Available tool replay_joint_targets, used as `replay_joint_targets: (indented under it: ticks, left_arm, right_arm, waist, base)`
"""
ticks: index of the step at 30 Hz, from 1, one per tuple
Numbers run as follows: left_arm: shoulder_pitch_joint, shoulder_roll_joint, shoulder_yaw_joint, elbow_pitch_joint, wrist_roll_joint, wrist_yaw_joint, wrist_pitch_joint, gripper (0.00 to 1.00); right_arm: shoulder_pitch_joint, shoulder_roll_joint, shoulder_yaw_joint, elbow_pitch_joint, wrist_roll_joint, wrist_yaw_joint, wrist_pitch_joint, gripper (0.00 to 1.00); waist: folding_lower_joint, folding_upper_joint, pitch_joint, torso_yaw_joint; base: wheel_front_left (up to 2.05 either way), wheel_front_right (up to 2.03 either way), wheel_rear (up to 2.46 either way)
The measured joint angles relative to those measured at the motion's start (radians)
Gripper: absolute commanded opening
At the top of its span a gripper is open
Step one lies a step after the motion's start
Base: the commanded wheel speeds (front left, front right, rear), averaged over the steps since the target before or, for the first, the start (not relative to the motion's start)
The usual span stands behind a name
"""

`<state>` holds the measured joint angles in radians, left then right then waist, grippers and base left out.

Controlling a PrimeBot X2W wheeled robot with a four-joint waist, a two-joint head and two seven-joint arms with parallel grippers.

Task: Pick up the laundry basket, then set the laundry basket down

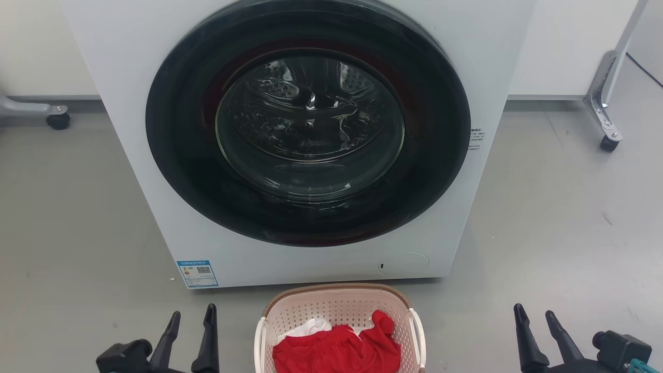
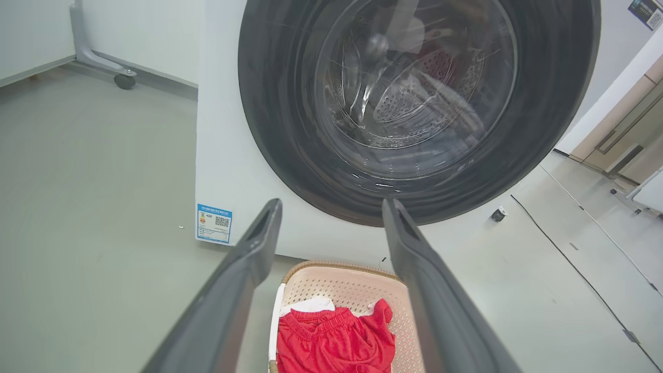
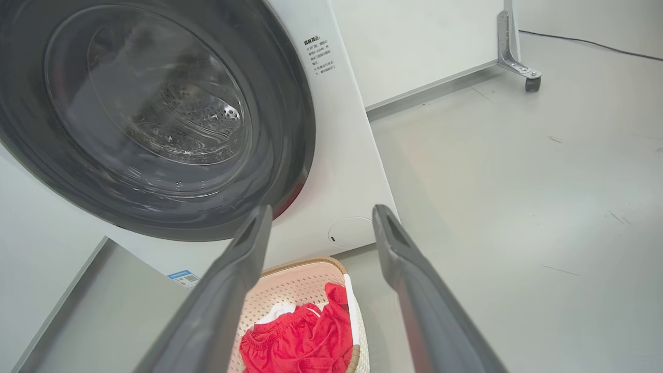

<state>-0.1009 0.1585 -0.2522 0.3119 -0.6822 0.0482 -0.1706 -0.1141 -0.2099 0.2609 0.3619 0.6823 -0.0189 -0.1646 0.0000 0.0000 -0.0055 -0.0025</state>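
While your left gripper (image 1: pixel 193 310) and right gripper (image 1: pixel 533 310) gape empty, the basket (image 1: pixel 336 306) sits untouched. Left wrist adds a cabinet (image 2: pixel 621 135); right, a hatch (image 3: pixel 351 231).

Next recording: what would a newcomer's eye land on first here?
A white front-loading washing machine with a large dark round door stands ahead. At its foot sits the laundry basket, holding a bright red garment. The left pincer and right pincer, both open, hang either side of it, touching nothing.
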Motion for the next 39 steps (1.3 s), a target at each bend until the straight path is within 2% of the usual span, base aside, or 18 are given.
replay_joint_targets:
  ticks: [27, 39]
  left_arm:
    - [0.000, -0.014, -0.041, 0.061, 0.366, 0.067, -0.079, 1.00]
    - [0.000, -0.024, -0.031, 0.076, 0.370, 0.067, -0.079, 1.00]
  right_arm:
    - [-0.020, -0.029, 0.088, 0.029, -0.348, -0.060, -0.085, 1.00]
    - [-0.019, -0.028, 0.072, 0.032, -0.349, -0.060, -0.085, 1.00]
  waist:
    - [0.0000, 0.0000, -0.001, 0.001]
    - [0.0000, 0.0000, 0.003, 0.001]
  base:
    - [0.00, 0.00, 0.00]
    - [0.00, 0.00, 0.00]
